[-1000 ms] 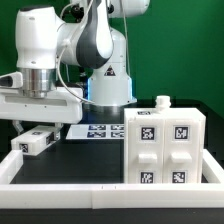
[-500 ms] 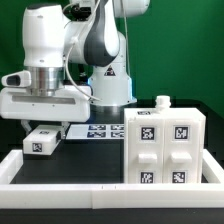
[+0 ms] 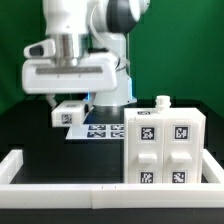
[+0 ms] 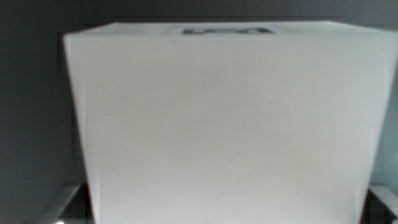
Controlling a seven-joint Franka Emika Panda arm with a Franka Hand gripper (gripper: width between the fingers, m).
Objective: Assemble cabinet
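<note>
cabinet block [image 3: 70,116] clamped in end effector [image 3: 68,106], wrist pointing straight down

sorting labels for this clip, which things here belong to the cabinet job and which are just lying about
Belongs to the job:
- cabinet body
- small white block, held in the gripper
- small white piece on top of the body

Just there:
- marker board
- white rim
- black table

Panda arm [image 3: 105,22], single, white casing.
Wrist vertical, pointing straight down; gripper [image 3: 70,106] hangs aloft, both fingers clamped against the sides of a white block [image 3: 69,116].
</note>
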